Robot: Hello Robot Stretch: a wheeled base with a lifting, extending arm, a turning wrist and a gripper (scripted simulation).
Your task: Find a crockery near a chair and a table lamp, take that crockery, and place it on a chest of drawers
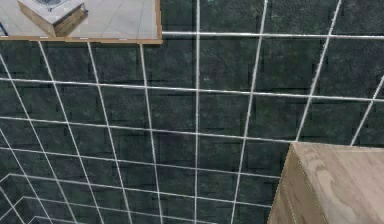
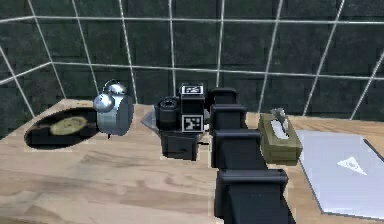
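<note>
Jaws: I can't tell their state or any hold, as the gripper (image 2: 172,128) sits over the wooden top (image 2: 120,180) with a grey flat shape (image 2: 150,119), possibly the crockery, behind it, right of the clock (image 2: 112,108), a reach likely for placing.

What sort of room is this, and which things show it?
Probably a bedroom in a house: a wooden top by a dark tiled wall carries an alarm clock, a record and a tissue box.

Your arm (image 2: 240,150) — a dark segmented bar — extends up the arm side view; the gripper (image 2: 168,120) sits left of its end, and whether it holds anything is unclear.
</note>
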